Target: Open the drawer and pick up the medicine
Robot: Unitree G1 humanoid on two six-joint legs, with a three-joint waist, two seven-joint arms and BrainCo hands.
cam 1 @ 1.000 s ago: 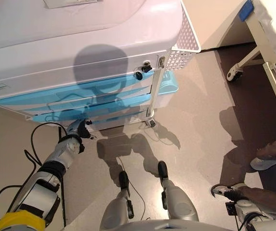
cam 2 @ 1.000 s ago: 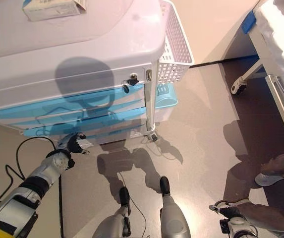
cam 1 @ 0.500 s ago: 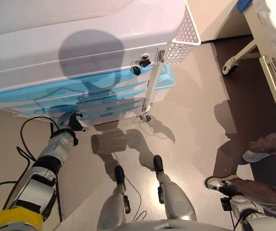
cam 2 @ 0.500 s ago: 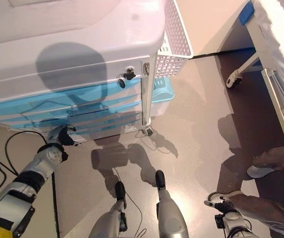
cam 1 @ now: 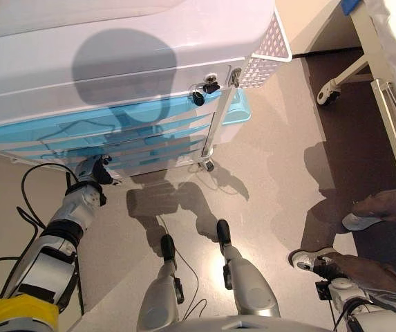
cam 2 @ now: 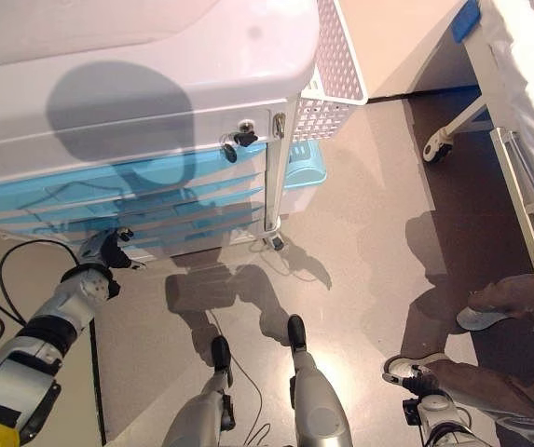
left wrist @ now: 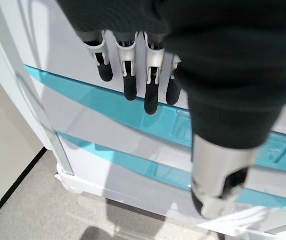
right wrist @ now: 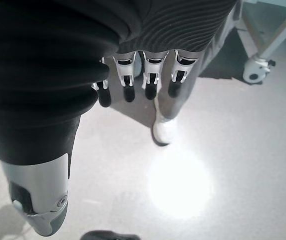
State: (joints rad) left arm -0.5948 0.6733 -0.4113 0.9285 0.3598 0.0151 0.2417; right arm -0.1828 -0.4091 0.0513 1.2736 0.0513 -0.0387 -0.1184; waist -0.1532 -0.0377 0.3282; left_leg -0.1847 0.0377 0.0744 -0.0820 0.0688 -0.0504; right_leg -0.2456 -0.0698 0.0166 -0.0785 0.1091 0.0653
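Note:
A white medical cart (cam 1: 115, 41) has a stack of blue-fronted drawers (cam 1: 142, 128), all pushed in. My left hand (cam 1: 92, 170) hovers low by the cart's left front, close to the lowest drawers. In the left wrist view its fingers (left wrist: 133, 75) hang straight in front of a blue drawer edge (left wrist: 83, 97) and hold nothing. My right hand (cam 1: 315, 263) hangs at the lower right over the floor, fingers (right wrist: 128, 75) relaxed and empty. No medicine shows in any view.
A white perforated basket (cam 1: 270, 52) hangs on the cart's right side above a blue bin (cam 1: 233, 114). Keys (cam 1: 201, 93) dangle from the cart's lock. A bed frame with a castor (cam 1: 329, 90) stands at the right. A person's shoe (cam 1: 360, 221) is near my right hand.
The whole view has shifted, so the camera moved. My left hand has crept a little closer to the lowest drawers. The right hand stays hanging.

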